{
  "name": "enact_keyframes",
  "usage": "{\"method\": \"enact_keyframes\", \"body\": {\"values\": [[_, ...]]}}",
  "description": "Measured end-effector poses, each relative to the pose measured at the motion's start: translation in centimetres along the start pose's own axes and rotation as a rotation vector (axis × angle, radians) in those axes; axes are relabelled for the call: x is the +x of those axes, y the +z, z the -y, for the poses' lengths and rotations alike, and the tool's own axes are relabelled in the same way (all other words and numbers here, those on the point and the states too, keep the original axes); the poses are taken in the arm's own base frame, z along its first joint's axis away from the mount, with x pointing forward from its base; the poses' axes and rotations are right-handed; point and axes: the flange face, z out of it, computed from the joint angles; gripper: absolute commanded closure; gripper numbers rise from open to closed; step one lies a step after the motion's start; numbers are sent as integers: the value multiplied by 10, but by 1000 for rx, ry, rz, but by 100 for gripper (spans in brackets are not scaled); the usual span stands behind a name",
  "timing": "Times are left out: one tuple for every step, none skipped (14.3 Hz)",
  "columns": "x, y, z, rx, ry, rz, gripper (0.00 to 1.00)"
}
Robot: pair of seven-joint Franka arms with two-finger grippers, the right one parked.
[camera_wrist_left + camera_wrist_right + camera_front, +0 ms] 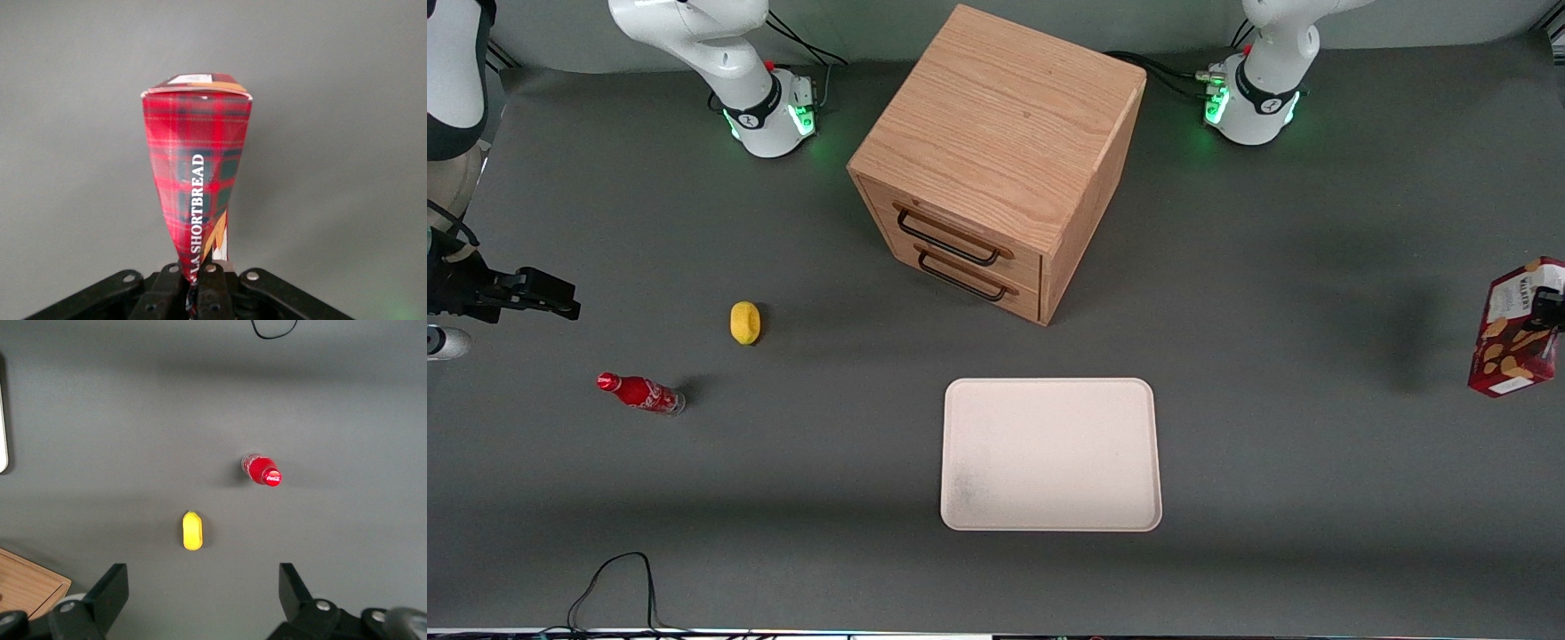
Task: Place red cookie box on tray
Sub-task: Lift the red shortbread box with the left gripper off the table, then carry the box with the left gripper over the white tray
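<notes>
The gripper is clamping the box and holding it above the table at the working arm's end. The tray is lying well apart from it, in front of the drawers.

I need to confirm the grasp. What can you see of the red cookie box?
The red cookie box is a slim red tartan carton with golden cookie pictures and white SHORTBREAD lettering. The gripper is shut on one end, and it hangs tilted above the table at the working arm's end, well clear of the tray. Its pinched end looks squeezed.
</notes>
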Motion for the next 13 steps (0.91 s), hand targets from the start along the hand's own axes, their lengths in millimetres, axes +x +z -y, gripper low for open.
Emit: {"method": "enact_keyframes", "body": {"values": [[23, -21, -30, -11, -31, 3, 100], [45, -40, -61, -19, -66, 8, 100], [68, -60, -93, -23, -111, 10, 100], [88, -76, -125, -23, -160, 7, 100], [107, -89, -156, -23, -218, -1, 100], [125, -96, -186, -24, -280, -11, 100], [140, -99, -216, -26, -341, -17, 100], [154, -101, -245, -27, -400, -21, 100], [169, -102, -272, -28, -455, -28, 100], [185, -101, -298, -30, -501, -36, 100], [203, -99, -323, -35, -531, -45, 100], [222, -93, -345, -43, -545, -51, 100], [241, -83, -365, -52, -543, -51, 100]]}}
